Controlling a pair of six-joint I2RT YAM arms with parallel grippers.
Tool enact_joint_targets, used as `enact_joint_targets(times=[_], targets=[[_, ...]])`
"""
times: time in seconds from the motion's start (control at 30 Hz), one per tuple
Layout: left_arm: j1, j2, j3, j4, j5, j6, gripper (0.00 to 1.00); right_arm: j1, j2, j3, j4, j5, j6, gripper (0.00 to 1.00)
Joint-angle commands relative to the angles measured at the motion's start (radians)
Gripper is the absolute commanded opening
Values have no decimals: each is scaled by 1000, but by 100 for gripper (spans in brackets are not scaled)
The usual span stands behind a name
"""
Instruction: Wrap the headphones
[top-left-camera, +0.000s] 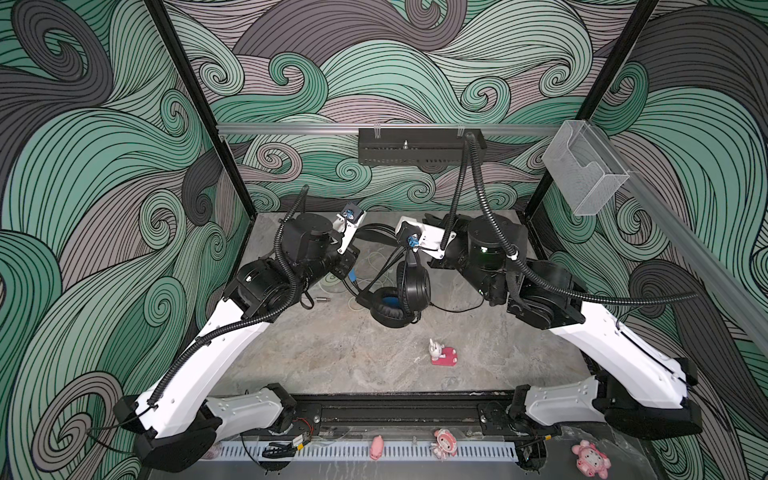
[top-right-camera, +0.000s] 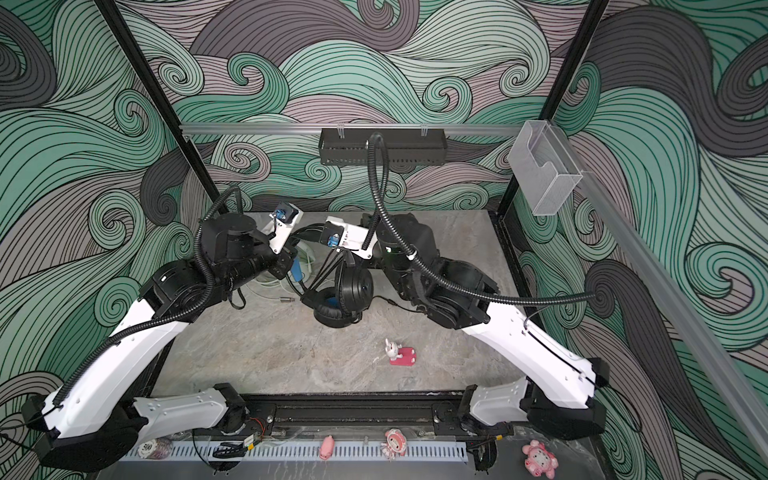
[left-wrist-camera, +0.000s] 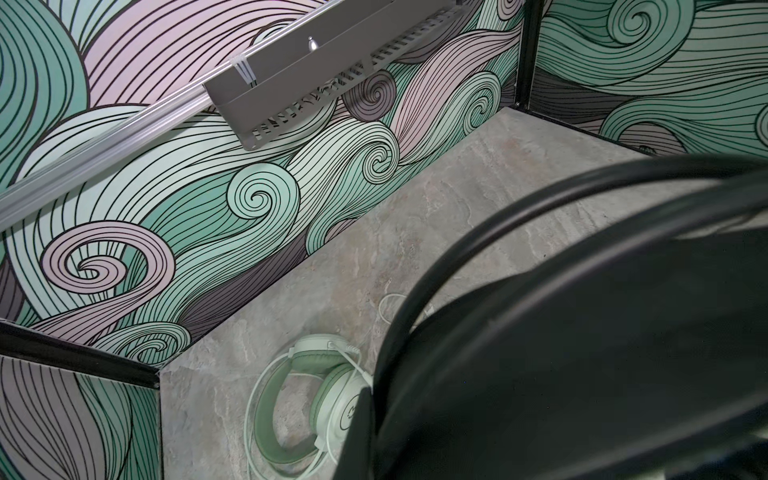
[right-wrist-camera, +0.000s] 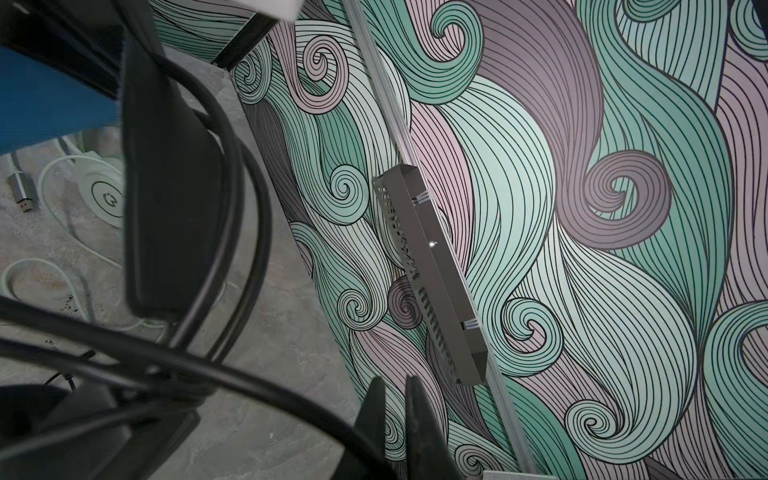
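**Open floor near, clutter behind**

On the near side of the black headphones (top-left-camera: 401, 299) we see bare table (top-left-camera: 316, 361), save a pink toy (top-left-camera: 444, 353). Behind them, mint headphones (left-wrist-camera: 307, 399) and pale cable loops (right-wrist-camera: 33, 262) crowd the floor. A black cable (top-left-camera: 457, 310) trails to their right.

**Toys and fittings around the bench**

A grey, stone-patterned bench (top-left-camera: 324, 365) sits inside walls (top-left-camera: 83, 166) printed with green, grey and mauve swirls. On its front half a small white rabbit (top-left-camera: 434, 347) stands against a pink base (top-left-camera: 448, 357). A metal rail (top-left-camera: 291, 129) crosses the back wall and carries a black slotted tray (top-left-camera: 419, 146), tied on with pale straps. A silver-grey mesh box (top-left-camera: 584, 174) hangs on the right-hand rail. Along the front edge, a white slotted strip (top-left-camera: 332, 451) bears a pink pig (top-left-camera: 377, 447) and a pink-haired doll (top-left-camera: 444, 444). A pink plush toy (top-left-camera: 590, 459) lies further right. In a top view, a chip (top-right-camera: 147, 447) marked 500 lies at the strip's left end.
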Motion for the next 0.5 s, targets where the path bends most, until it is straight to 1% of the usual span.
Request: enact_joint_targets(times=[0.0,0.27,0.47], targets=[[-1,-34,26,59,54,-57,0,-39,-29,-21,34,-45,105,13],[-1,-46,49,65,94,-104,0,-164,-80,-115,33,-189,316,14],[-1,-44,90,82,147,-147,0,-228,-90,-209,67,-310,463,16]])
